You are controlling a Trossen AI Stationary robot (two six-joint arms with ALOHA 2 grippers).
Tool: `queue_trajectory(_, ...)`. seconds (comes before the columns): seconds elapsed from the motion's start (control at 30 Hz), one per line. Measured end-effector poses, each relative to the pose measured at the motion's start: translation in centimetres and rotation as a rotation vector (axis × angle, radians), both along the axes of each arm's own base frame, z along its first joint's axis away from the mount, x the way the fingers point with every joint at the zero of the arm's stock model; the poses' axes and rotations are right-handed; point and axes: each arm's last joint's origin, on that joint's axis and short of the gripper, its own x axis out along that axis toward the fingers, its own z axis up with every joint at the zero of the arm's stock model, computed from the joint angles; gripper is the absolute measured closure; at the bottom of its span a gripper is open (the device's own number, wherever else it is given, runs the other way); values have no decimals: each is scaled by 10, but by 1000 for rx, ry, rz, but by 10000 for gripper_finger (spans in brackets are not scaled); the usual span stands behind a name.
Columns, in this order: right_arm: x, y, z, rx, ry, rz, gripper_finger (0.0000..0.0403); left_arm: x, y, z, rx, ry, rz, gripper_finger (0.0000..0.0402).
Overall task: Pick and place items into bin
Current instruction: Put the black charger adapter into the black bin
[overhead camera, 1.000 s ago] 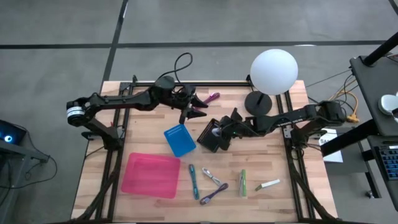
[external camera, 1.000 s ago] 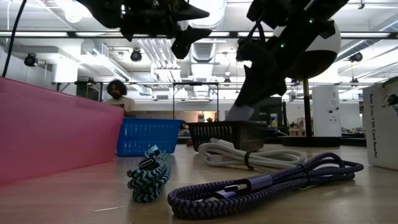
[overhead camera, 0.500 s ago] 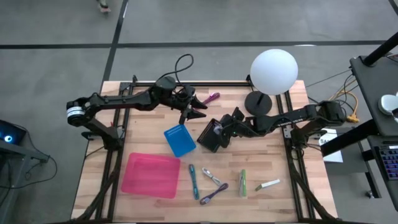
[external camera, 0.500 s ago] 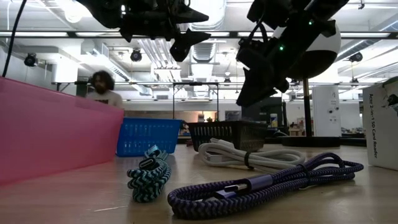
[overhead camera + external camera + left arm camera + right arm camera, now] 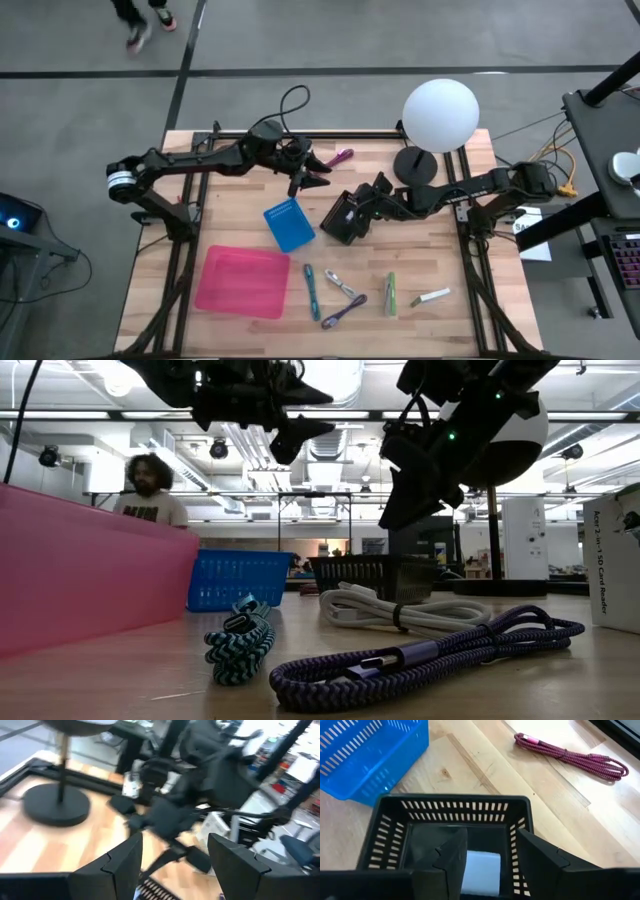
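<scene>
A pale wooden slatted surface point(image 5: 250, 150) on a dark metal frame carries three bins: one flat pink plastic tray point(image 5: 243, 281) near the front left, one blue slotted plastic basket point(image 5: 289, 224) at the centre, and one black slotted plastic basket point(image 5: 343, 218) just right of it. A white globe lamp on a black round base point(image 5: 440, 116) stands at the back right.

Two dark arms reach in over the surface. The right hand point(image 5: 487, 851) hangs over the black basket, fingers apart and gripping nothing, with a pale blue-white block point(image 5: 481, 870) lying on the basket floor directly beneath. The left hand point(image 5: 317, 174) hovers above the back centre, fingers parted and empty.

Five loose items lie in a row along the front edge: a teal braided cable point(image 5: 312, 290), a white coiled cable point(image 5: 340, 283), a purple braided cable point(image 5: 343, 312), a green bundled item point(image 5: 391, 293) and a white stick point(image 5: 433, 297). One magenta braided cable point(image 5: 570, 756) lies at the back.

Beyond the surface, the low view shows a workshop room with ceiling lights and one person point(image 5: 149, 489).
</scene>
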Motion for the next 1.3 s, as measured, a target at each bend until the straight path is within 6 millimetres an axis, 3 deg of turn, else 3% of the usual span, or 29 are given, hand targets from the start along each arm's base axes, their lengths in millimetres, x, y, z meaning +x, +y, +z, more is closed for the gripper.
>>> queue_trajectory(0.23,4,0,7,1,-27,0,259,-17,32,-18,-23,200,286,193)
queue_trajectory(0.43,10,0,19,2,-66,1,264,-40,59,-34,67,423,576,193)
queue_trajectory(0.67,18,0,34,2,-115,1,264,-70,88,-46,59,620,768,193)
queue_trajectory(0.9,23,0,48,0,-156,3,264,-91,108,-59,9,741,823,193)
queue_trajectory(1.17,26,0,55,-31,-160,34,264,-88,114,-76,-19,794,758,192)
queue_trajectory(1.3,27,0,57,-47,-157,49,264,-86,116,-87,-39,845,747,168)
